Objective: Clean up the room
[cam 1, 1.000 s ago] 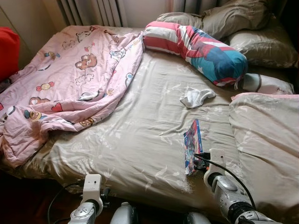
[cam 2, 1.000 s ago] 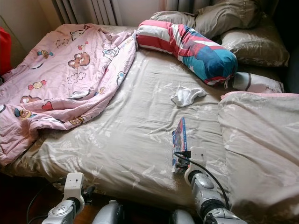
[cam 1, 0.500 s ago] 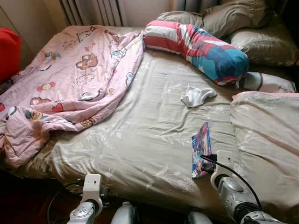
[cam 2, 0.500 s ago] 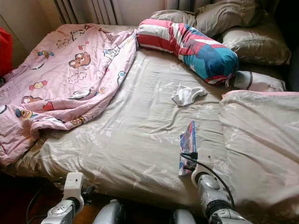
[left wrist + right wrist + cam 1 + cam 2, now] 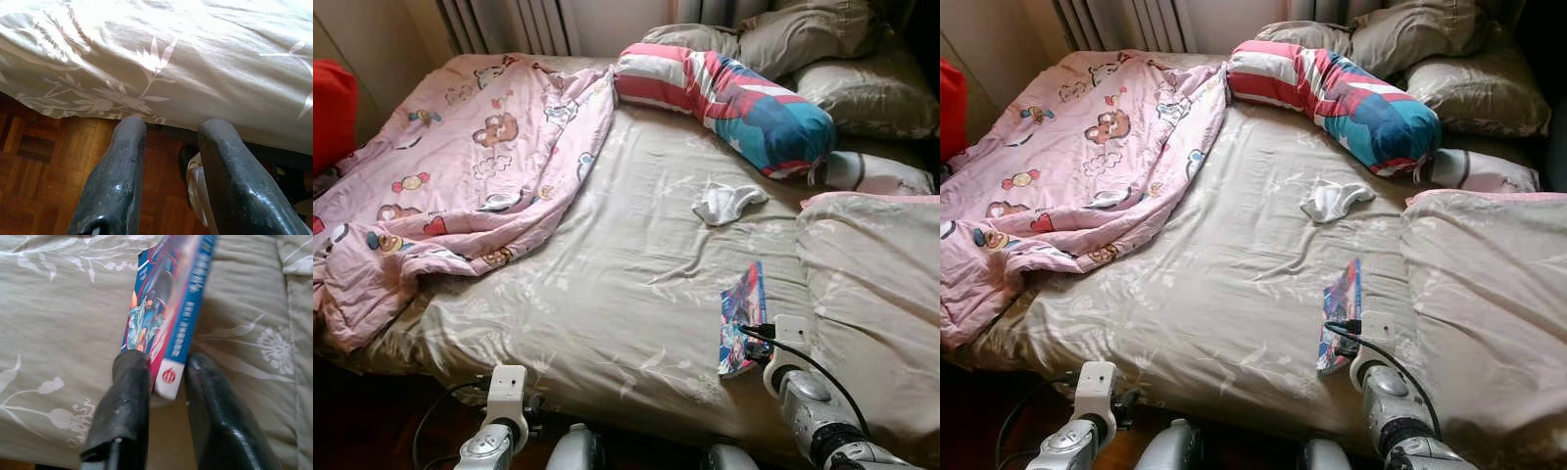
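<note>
A thin, colourful book (image 5: 742,315) stands tilted on its edge on the beige bed sheet (image 5: 607,284), near the bed's front right. My right gripper (image 5: 166,366) is shut on the book (image 5: 171,308), one black finger on each side of its spine end. A small white sock (image 5: 726,203) lies crumpled on the sheet further back. A pink cartoon blanket (image 5: 460,166) is bunched over the bed's left half. My left gripper (image 5: 171,129) hangs low beside the bed's front edge, open with nothing between its fingers.
A red, white and blue bolster (image 5: 734,103) and beige pillows (image 5: 862,93) lie at the head of the bed. A folded beige duvet (image 5: 871,294) covers the right side. A red object (image 5: 331,108) sits at far left. Wooden parquet floor (image 5: 39,161) lies under the bed edge.
The book has shifted to the right and tipped further over in my right gripper. My left arm has stayed where it was.
</note>
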`<state>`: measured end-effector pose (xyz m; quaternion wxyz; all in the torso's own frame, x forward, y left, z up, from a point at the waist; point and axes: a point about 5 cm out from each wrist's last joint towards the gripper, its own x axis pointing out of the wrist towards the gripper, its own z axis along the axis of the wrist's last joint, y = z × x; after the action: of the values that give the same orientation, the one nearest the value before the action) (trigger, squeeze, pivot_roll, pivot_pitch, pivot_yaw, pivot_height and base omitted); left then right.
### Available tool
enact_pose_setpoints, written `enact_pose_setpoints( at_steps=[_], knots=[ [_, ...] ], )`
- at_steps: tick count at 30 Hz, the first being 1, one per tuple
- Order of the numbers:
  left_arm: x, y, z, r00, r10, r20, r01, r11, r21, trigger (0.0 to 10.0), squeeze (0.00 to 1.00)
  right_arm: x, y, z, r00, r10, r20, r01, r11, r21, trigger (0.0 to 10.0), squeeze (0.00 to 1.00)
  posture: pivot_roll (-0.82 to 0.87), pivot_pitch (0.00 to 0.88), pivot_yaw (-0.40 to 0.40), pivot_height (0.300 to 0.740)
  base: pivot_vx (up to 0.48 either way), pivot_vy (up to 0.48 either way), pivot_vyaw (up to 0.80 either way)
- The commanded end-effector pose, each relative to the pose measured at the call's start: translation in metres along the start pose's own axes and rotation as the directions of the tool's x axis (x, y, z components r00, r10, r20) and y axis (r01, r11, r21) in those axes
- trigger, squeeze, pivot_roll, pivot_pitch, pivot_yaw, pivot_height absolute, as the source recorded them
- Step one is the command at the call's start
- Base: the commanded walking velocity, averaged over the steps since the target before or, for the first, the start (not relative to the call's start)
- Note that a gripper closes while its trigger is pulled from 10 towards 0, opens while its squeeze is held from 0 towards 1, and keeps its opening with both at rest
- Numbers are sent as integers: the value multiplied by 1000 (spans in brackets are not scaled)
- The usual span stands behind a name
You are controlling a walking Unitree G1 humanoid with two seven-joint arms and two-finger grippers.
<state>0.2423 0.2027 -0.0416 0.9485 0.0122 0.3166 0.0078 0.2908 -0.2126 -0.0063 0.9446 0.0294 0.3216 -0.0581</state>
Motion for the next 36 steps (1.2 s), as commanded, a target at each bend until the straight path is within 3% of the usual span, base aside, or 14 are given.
enact_pose_setpoints(
  at_steps=[1, 14, 16, 17, 18, 19, 24, 32, 36],
  knots=[
    [-2, 4, -5, 1000, 12, -13, -12, 1000, -2, 10000, 0, 0, 2, -1, 1000, -1, 0, 1, 1000, -9, 10000, 1000, -32, 154, 89, 664, 0, 0, 0],
    [-1, 2, -4, 1000, 7, -13, -7, 1000, -5, 10000, 0, -1, -11, 1, 994, -100, 33, 101, 994, -43, 10000, 1000, -35, 148, 87, 664, 0, 0, 0],
    [-1, 2, -4, 1000, 6, -14, -6, 1000, -6, 10000, 0, -2, -13, 3, 993, -112, 45, 115, 990, -78, 10000, 796, -36, 148, 87, 664, 0, 0, 0],
    [-1, 2, -4, 1000, 6, -14, -6, 1000, -6, 10000, 0, -2, -12, 2, 994, -103, 44, 106, 991, -84, 10000, 173, -36, 148, 87, 664, 0, 0, 0],
    [-1, 2, -4, 1000, 6, -15, -6, 1000, -6, 10000, 0, -2, -11, 1, 994, -96, 43, 100, 991, -88, 10000, 173, -37, 145, 86, 664, 0, 0, 0],
    [-1, 2, -4, 1000, 6, -15, -6, 1000, -6, 10000, 0, -2, -9, 0, 996, -84, 39, 87, 992, -94, 10000, 0, -37, 144, 85, 664, 0, 0, 0],
    [-1, 1, -4, 1000, 4, -15, -4, 1000, -6, 10000, 0, -4, 4, -20, 1000, -29, -8, 27, 981, -194, 10000, 0, -35, 148, 86, 664, 0, 0, 0],
    [-1, 1, -3, 1000, 2, -11, -2, 1000, -5, 10000, 0, -9, 14, -16, 983, -51, 178, 52, 999, 1, 10000, 0, -41, 158, 87, 664, 0, 0, 0],
    [-1, -1, -3, 1000, -3, -10, 3, 1000, -4, 10000, 0, -11, 13, -20, 980, -60, 187, 56, 998, 27, 10000, 0, -45, 161, 86, 650, 0, 0, 0]
  ],
)
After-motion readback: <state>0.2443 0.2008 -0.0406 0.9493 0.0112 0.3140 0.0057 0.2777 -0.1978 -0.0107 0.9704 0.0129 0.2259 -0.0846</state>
